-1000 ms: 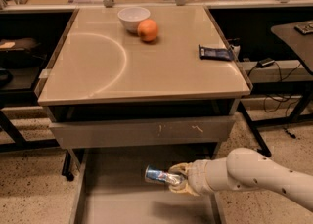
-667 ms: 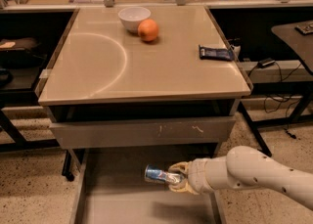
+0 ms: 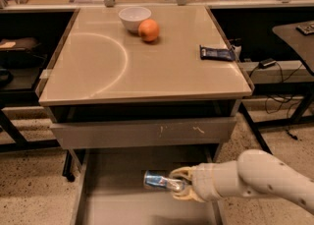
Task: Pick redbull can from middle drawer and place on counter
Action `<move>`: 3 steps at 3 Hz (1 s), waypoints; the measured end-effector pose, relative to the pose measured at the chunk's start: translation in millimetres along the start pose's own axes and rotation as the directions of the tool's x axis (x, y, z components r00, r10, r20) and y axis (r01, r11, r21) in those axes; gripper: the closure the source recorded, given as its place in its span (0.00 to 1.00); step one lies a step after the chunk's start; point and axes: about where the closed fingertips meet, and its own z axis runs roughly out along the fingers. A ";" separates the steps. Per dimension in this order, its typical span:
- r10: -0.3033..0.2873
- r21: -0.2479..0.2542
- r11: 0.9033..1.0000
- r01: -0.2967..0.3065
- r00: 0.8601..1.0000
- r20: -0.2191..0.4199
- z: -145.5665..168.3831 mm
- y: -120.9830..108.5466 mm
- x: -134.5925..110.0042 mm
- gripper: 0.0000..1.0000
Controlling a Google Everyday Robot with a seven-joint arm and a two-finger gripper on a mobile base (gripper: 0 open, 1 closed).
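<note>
The redbull can (image 3: pixel 158 180), slim and silver-blue, lies sideways in my gripper (image 3: pixel 179 187), held a little above the flat bottom of the open middle drawer (image 3: pixel 120 204). The gripper is shut on the can's right end; my white arm (image 3: pixel 260 180) reaches in from the lower right. The beige counter (image 3: pixel 98 67) with its pale arc mark lies above and behind the drawer.
On the counter stand a white bowl (image 3: pixel 134 18), an orange (image 3: pixel 148 30) and a flat dark-blue snack packet (image 3: pixel 217 53) near the right edge. A grey drawer front (image 3: pixel 147 131) with white scratches sits just above the open drawer. Cables and a dark side table (image 3: pixel 294 37) are at the right.
</note>
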 end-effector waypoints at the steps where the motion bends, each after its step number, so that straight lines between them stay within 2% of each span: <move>1: -0.117 0.081 0.990 0.115 0.993 0.016 -62.3 -7.7 -48.2 1.00; 2: -0.208 0.168 0.965 0.204 0.978 0.012 -132.9 -25.2 -81.7 1.00; 3: -0.259 0.222 0.943 0.249 0.966 0.019 -178.0 -59.8 -104.4 1.00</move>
